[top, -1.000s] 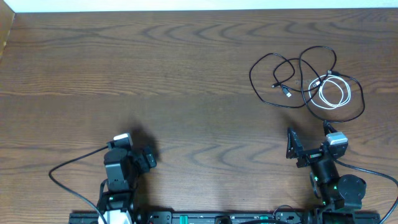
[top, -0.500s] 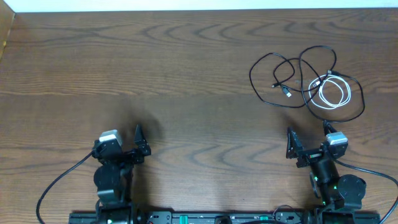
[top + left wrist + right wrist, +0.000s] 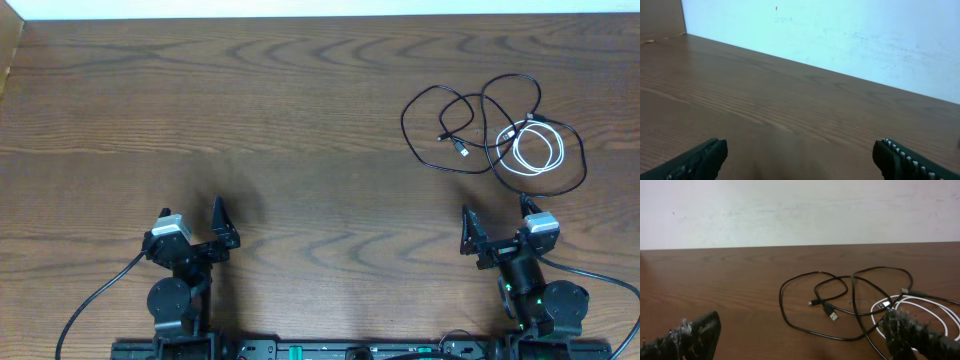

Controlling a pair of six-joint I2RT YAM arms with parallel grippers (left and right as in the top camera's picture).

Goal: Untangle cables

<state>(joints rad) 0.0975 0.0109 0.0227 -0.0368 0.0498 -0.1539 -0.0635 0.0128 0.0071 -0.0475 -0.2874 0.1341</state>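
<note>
Because a black cable (image 3: 403, 122) crosses the white cable (image 3: 561, 150) at the far right, the right gripper (image 3: 493, 206), spread and empty on their near side, could pinch both and tighten the tangle. The left gripper (image 3: 190, 210), also spread and empty, sits well apart.

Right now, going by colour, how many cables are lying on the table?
black cables: 2
white cable: 1
total: 3
</note>
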